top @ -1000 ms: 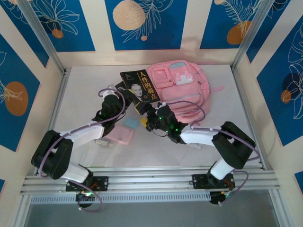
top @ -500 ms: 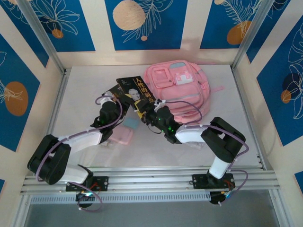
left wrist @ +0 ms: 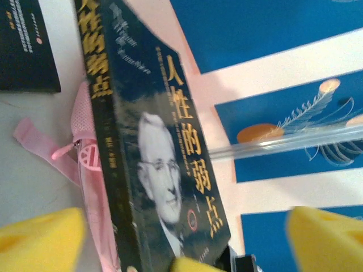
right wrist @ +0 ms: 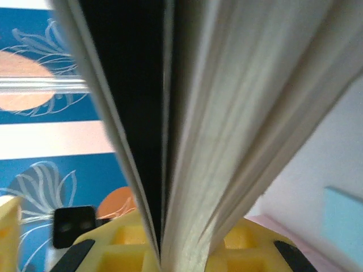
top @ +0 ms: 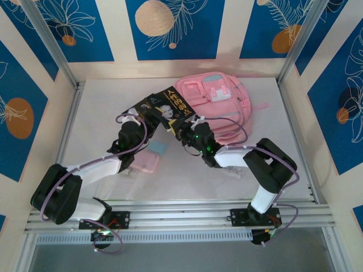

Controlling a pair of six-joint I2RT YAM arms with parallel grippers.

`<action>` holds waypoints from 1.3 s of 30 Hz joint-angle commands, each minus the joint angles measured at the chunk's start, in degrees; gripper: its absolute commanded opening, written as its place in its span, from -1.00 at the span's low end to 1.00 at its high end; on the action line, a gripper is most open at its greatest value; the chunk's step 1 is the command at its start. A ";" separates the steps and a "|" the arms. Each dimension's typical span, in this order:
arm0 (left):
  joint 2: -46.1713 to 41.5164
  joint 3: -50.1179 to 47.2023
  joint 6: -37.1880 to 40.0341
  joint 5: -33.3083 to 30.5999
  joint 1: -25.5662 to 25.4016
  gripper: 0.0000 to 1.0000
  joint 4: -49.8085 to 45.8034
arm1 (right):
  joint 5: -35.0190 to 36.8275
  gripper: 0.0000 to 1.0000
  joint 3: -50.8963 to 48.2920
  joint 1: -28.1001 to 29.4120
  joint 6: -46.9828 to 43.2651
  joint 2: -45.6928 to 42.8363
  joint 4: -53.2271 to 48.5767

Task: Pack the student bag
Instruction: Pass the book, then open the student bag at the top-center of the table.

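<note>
Backpack lies flat just beyond the right claw, probably so the load can slide in. Book is tilted, its lower end pinched tight in the right claw, with page edges between the pads in the wrist view. Left claw is beside the book with jaws wide and holding nothing, seemingly ready to steady it. Pencil case lies on the near side of both claws, untouched

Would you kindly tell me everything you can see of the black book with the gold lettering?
The black book is a thick paperback: glossy dark cover, gold Chinese title, a man's portrait, pale page edges. It is tilted off the table beside the student bag. The right gripper pinches its near edge between yellow pads; the left gripper is open beside it.
</note>
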 commanded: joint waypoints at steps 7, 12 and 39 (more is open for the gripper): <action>7.12 18.99 37.92 14.63 -3.53 0.97 -22.56 | -1.45 -1.00 6.28 -13.12 -29.74 -24.66 -47.14; 17.50 32.77 53.96 17.38 -6.73 0.89 -35.98 | -1.58 -0.99 8.84 -23.64 -37.65 -32.56 -62.77; 62.62 85.23 93.37 7.41 -12.73 0.93 -72.74 | -24.41 -1.00 4.58 -54.95 -42.76 -45.20 -70.99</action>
